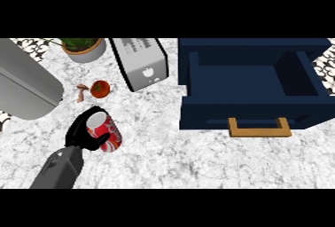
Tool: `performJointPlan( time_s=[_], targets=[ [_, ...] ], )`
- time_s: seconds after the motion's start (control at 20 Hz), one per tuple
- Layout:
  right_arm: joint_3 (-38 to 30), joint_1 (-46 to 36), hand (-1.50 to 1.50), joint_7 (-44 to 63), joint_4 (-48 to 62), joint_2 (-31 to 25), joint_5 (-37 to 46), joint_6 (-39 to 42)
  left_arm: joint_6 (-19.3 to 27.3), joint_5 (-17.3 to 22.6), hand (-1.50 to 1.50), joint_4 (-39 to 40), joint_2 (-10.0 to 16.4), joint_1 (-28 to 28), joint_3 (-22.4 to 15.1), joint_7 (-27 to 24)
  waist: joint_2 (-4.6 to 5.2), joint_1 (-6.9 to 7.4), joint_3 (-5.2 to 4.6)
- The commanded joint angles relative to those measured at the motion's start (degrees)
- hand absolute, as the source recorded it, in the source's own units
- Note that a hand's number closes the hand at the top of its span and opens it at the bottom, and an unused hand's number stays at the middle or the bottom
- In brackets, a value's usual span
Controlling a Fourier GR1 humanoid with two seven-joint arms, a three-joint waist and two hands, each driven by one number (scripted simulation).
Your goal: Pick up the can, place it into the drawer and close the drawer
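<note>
A red can (105,131) with a silver top stands at the left of the marble counter. My left hand (83,133) wraps it, fingers behind its left side and the thumb curled across its front. At the right stands a dark blue drawer (252,113), pulled open, with a wooden handle (259,128) on its front; its inside holds nothing that I can see. My right hand shows nowhere in the head view.
A tomato (100,88) and a small mushroom (81,92) lie just beyond the can. A silver toaster (140,63) stands at the back middle, a potted plant (83,48) at the back left, a large grey rounded appliance (26,86) at the left edge.
</note>
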Motion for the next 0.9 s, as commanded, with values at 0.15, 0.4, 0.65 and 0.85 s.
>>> performJointPlan(
  time_s=[0.15, 0.4, 0.65, 0.85],
  targets=[
    [-0.41, 1.45, -1.50, 0.21, -1.43, 1.13, -0.83, 0.49, 17.13, 3.73, 1.50, -9.34, -6.45, -0.56, 3.90, -0.06, -0.20, 0.17, 0.03],
    [2.24, 1.96, -1.50, -0.34, -3.19, 1.15, 1.11, -2.92, 21.65, 5.18, 1.50, -24.21, -8.54, 4.50, -1.81, 8.43, -0.15, 0.28, 0.02],
    [1.90, 1.82, -1.50, -0.70, -2.31, 1.17, 0.68, -2.02, 31.59, 7.37, 1.50, -34.75, -9.18, 2.63, -11.43, 13.12, -0.10, -0.05, 0.01],
    [2.85, 1.67, -1.50, 0.75, -4.79, 1.18, 0.20, -3.94, 34.56, 5.94, 1.50, -43.56, -8.61, 0.40, -10.83, 23.49, -0.05, 0.11, -0.01]
  ],
)
